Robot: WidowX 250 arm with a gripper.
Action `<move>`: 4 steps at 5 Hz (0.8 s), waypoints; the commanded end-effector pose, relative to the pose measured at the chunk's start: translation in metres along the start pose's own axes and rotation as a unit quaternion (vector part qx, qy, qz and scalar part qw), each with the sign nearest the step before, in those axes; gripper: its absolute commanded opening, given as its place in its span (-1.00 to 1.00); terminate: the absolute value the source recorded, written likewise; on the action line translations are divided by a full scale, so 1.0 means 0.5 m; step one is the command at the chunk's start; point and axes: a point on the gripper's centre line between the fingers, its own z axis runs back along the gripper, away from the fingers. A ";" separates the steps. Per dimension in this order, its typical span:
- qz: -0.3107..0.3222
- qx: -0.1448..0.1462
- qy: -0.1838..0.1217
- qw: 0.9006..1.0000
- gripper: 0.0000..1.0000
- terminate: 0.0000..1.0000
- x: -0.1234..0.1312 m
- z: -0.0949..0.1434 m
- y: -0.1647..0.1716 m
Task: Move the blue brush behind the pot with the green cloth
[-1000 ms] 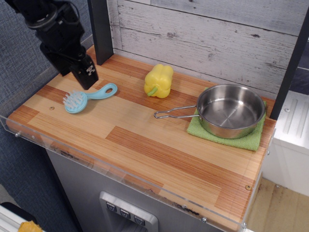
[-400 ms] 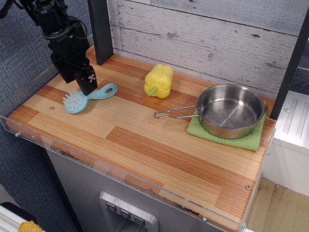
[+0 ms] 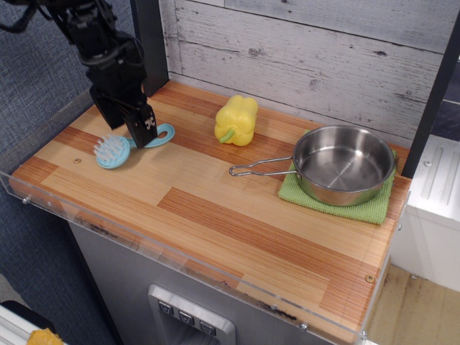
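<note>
The hand (image 3: 146,131) has shifted right and lower, now over the blue brush (image 3: 115,150) handle; it is wide open, grasp likely imminent.

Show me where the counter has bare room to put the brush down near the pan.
Bare wood runs along the front, below the pot and its green cloth. A narrow strip also shows between the pot and the back wall. The left end is crowded: claw over the blue brush, with the yellow pepper nearby.
</note>
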 end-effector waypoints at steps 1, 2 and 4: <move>-0.002 0.001 0.035 0.999 1.00 -1.00 0.002 -0.059 -0.001; 0.002 0.007 0.037 0.999 -1.00 -1.00 -0.002 -0.072 0.003; 0.001 0.025 0.031 0.999 -1.00 -1.00 0.000 -0.038 -0.019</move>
